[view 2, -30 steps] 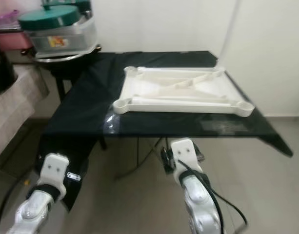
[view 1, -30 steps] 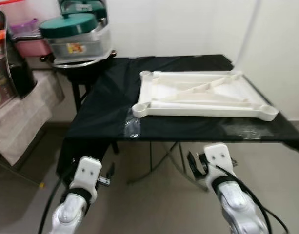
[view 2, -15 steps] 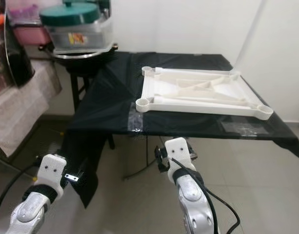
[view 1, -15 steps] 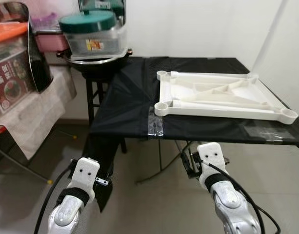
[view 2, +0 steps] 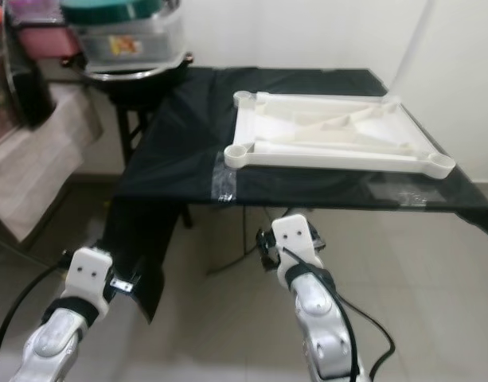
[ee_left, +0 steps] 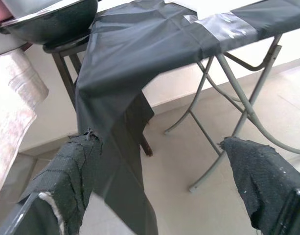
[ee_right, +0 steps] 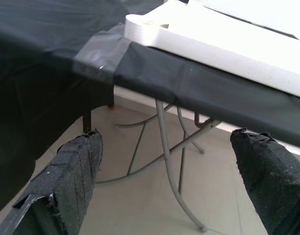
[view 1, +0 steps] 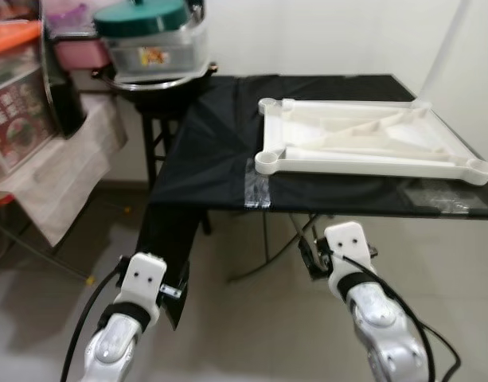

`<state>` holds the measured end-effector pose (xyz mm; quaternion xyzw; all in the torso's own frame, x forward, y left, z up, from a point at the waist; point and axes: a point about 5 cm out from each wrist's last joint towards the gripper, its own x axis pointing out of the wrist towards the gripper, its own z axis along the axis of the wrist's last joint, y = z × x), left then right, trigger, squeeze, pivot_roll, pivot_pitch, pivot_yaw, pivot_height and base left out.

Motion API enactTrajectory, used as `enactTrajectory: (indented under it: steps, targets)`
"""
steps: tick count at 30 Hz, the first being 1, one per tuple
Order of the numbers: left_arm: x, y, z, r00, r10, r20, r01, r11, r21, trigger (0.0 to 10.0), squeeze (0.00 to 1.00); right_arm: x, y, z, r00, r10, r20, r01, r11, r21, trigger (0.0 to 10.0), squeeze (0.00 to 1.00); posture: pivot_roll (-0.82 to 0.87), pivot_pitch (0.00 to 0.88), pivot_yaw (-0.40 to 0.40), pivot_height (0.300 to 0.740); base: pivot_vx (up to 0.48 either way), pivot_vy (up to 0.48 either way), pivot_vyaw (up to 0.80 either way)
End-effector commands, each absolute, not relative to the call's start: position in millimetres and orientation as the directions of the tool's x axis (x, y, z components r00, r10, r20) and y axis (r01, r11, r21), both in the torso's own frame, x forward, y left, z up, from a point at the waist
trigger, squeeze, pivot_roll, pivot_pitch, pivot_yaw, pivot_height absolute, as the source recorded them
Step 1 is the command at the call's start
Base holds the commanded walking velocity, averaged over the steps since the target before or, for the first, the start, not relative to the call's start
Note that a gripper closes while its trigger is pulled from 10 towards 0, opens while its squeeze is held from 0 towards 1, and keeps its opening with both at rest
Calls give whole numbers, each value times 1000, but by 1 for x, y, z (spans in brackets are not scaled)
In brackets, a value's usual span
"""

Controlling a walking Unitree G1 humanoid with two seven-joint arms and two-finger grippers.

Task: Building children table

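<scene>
Left eye view: the white plastic table top with ribs [view 1: 363, 143] lies upside down on the black-covered tabletop [view 1: 220, 159], ready for legs. Left gripper [ee_left: 164, 191] and right gripper [ee_right: 174, 186] wait low, spread wide, holding nothing.

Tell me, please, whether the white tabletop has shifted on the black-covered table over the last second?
No. The white tabletop keeps its near corner just beyond the tape patch on the black cloth; the whole picture shifted, so the camera moved.
</scene>
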<state>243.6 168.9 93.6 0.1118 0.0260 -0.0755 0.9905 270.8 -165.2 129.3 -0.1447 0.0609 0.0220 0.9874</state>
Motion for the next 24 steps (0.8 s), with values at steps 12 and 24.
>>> enactTrajectory:
  steps: [12, 24]
  targets:
    - [241, 171, 93, 987, -144, -69, 155, 965, 214, 10000, 0, 271, -163, 125, 990, 27, -135, -64, 958, -280, 10000, 0, -15, 0, 1, 740, -293, 0, 0]
    - [239, 171, 93, 988, -138, -74, 151, 967, 207, 10000, 0, 272, -164, 124, 990, 26, -142, -65, 958, -279, 10000, 0, -6, 0, -11, 740, 0, 0, 0]
